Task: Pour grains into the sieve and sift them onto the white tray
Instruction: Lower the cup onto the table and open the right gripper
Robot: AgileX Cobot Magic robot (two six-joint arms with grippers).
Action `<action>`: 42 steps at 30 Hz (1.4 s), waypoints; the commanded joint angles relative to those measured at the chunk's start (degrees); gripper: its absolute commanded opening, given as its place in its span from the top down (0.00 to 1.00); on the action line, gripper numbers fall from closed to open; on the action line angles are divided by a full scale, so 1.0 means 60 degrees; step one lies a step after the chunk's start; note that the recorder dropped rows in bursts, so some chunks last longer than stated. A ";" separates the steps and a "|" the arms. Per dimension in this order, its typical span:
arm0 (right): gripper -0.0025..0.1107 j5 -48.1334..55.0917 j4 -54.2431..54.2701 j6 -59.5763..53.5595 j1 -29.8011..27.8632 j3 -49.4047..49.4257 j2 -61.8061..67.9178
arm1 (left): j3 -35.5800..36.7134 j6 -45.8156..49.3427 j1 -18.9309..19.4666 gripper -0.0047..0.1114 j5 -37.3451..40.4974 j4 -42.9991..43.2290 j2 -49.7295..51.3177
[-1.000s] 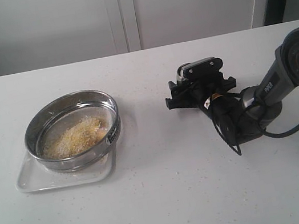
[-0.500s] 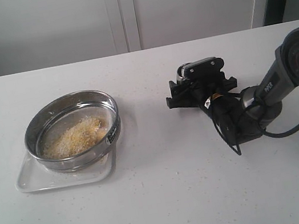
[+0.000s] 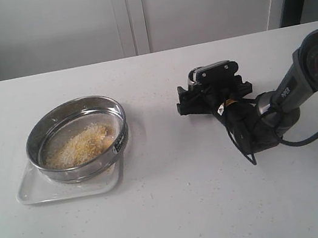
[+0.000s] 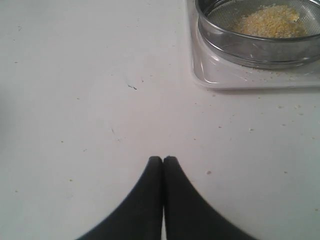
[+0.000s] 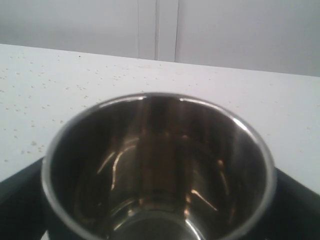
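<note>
Presently, at far left, the left claw (image 4: 163, 161) hangs clenched on nothing over bare desk (image 3: 180, 201), well apart from the tray.

At about nine o'clock on the desk, the sieve (image 3: 75, 169) sits upright on the white tray (image 3: 33, 193). The grains (image 3: 80, 146) lie heaped on its mesh, so we judge pouring done and sifting not yet done. The ring overhangs the tray toward twelve and three o'clock.

At about three o'clock, the right claw (image 3: 213, 88) lies low on the desk, with the empty steel cup (image 5: 157, 170) standing between its jaws. We cannot tell whether they are grasping it or have released it.

Risks as we judge them:
- Shaking the sieve where it overhangs would drop fines onto the desk, not the tray.
- A one-sided grip on the rim could tilt it and spill the heap.
- If the jaws are touching the cup, pulling back could topple it.
</note>
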 commanded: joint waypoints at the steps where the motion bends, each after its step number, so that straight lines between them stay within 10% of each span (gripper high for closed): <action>1: 0.14 -0.0119 0.0043 -0.0102 -0.0066 0.0036 -0.0176 | 0.0086 -0.0040 -0.0062 0.96 0.0072 -0.0022 -0.0038; 32: 0.16 0.4237 -0.0006 -0.0102 -0.0066 0.0256 -0.3887 | 0.0086 -0.0040 -0.0062 0.96 0.0072 -0.0022 -0.0038; 42: 0.61 0.7044 -0.0006 -0.0102 -0.0066 0.0256 -0.5290 | 0.0086 -0.0040 -0.0062 0.96 0.0072 -0.0022 -0.0038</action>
